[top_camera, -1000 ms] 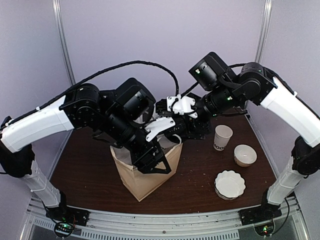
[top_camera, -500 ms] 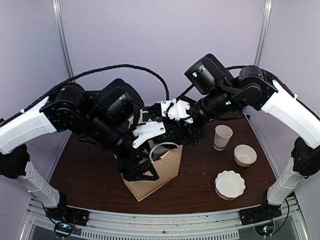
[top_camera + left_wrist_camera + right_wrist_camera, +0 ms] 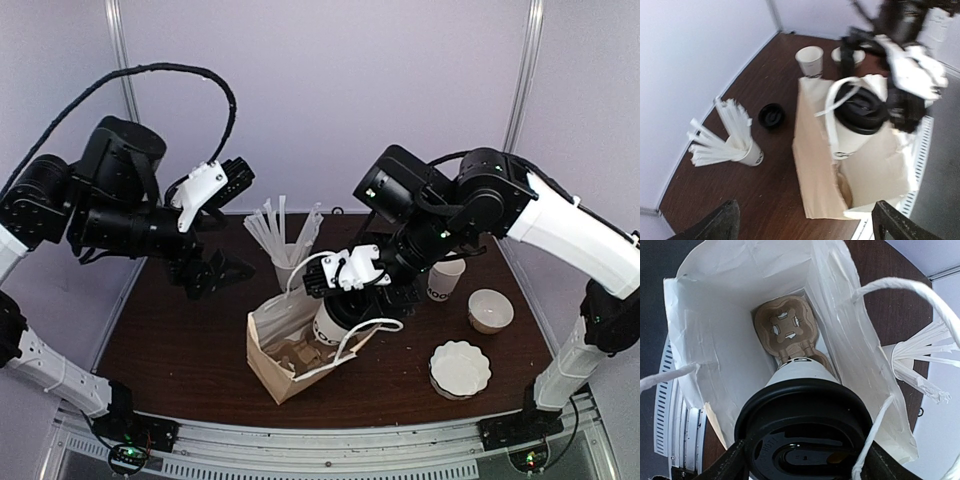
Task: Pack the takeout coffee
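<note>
Coffee (image 3: 333,322) is entering the bag (image 3: 275,350), its lid clamped between the right gripper's (image 3: 805,462) jaws, carrier (image 3: 785,327) waiting below them. Left gripper (image 3: 215,275), jaws now spreading wide and empty, is pulling away from the bag mouth, leaving only the lowering to finish.

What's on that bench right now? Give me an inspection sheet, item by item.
Surface: dark wooden table.
Job's things: takeout coffee, lidded, at the mouth of the open paper bag; cup carrier on the bag's floor.
Clutter: straw cup, loose black lid, lidless cup, bowl, stack of white scalloped plates.
Grippers: right gripper shut on the takeout coffee; left gripper open, clear of the bag.
Cables: black cable looping high at the left.
Surroundings: pale walls, metal posts.
</note>
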`<state>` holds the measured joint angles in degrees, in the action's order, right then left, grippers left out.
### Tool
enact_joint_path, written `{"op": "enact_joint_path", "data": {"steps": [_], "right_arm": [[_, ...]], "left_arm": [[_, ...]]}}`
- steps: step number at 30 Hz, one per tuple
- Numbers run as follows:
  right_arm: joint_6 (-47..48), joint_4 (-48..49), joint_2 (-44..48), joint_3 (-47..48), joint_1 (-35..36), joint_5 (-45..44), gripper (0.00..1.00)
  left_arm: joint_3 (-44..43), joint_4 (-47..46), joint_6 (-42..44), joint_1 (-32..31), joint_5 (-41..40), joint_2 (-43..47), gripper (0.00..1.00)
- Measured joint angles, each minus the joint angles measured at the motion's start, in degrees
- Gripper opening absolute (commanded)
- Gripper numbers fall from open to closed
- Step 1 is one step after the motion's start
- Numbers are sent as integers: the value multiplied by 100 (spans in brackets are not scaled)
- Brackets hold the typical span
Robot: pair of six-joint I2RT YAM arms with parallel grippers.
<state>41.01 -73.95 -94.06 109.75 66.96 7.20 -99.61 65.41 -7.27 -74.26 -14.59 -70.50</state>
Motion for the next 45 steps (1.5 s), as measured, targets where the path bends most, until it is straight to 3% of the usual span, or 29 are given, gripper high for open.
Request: {"op": "enact_joint_path", "data": {"steps": [7, 15, 20, 24, 27, 32, 37, 45], "right_arm": [[264, 0, 179, -315, 160, -129, 72], [837, -138, 188, -426, 354, -407, 71], [1137, -304, 120, -262, 448, -538, 71], [1272, -398, 109, -240, 706, -612, 70], [1283, -466, 109, -308, 879, -680, 70], [1268, -529, 109, -372, 927, -754, 70], [1259, -549, 107, -361, 927, -778, 70], [1270, -485, 107, -387, 935, -1034, 70]], "left_arm": [[1123, -483, -315, 1703, -55, -319, 95], [1473, -1178, -310, 2559, 590, -1110, 94], [1497, -1440, -334, 2778, 929, -1491, 92], [1370, -1355, -367, 2778, 1082, -1521, 84], [782, -957, -374, 2647, 1309, -1469, 87], [273, -595, -341, 1001, 1316, -638, 87], [527, -212, -402, 363, 1073, -120, 87], [846, -68, -304, 101, 752, -678, 84]]}}
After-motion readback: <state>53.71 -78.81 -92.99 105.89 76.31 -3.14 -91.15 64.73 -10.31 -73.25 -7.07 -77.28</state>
